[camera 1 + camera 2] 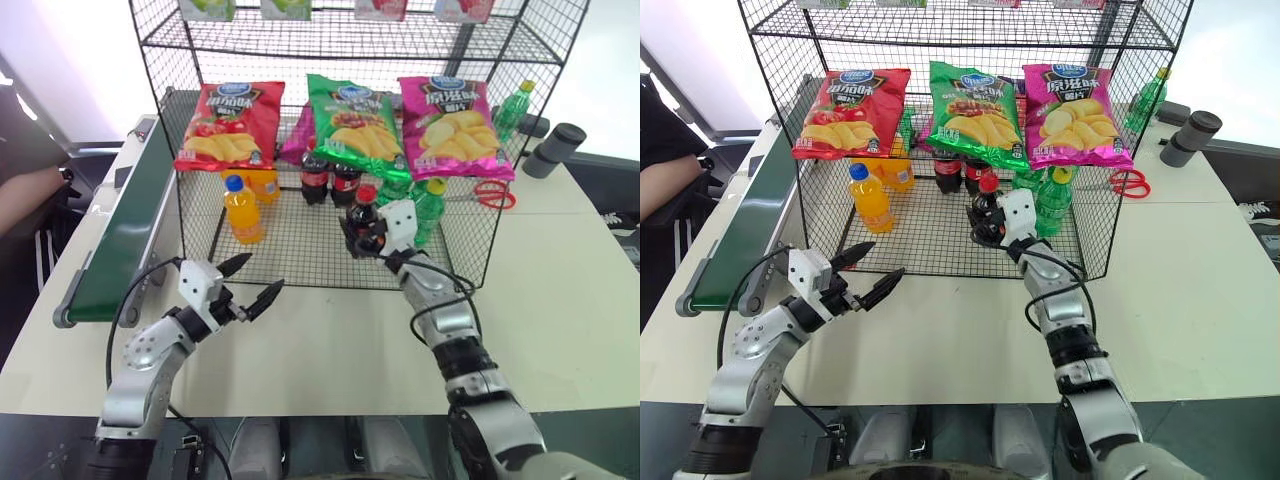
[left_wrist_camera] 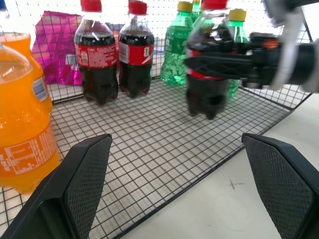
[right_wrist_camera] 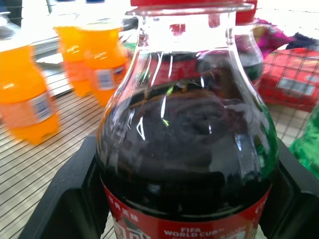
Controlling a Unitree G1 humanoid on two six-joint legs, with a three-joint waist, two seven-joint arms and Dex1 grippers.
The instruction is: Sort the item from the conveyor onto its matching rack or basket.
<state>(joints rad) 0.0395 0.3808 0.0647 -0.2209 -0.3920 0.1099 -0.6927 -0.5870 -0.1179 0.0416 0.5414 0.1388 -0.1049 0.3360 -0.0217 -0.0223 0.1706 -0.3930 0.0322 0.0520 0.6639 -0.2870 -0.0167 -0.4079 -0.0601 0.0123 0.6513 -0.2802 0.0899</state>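
The cola bottle [image 3: 184, 149], its red label reading "FIFA WORLD CUP", hung upright over the wire basket [image 1: 300, 262], clamped in the right gripper's [image 1: 368, 234] jaws. The left gripper's [image 1: 252, 282] jaws stood apart above the bench [image 1: 560, 310].

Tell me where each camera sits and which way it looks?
Left eye view: on the head, looking down at the basket, both arms showing.
Right eye view: beside it, same scene.
Left wrist view: on the left arm, facing into the basket between the open left gripper.
Right wrist view: on the right arm, close on the cola bottle that the right gripper holds.
Shared: that bottle shows in all four.
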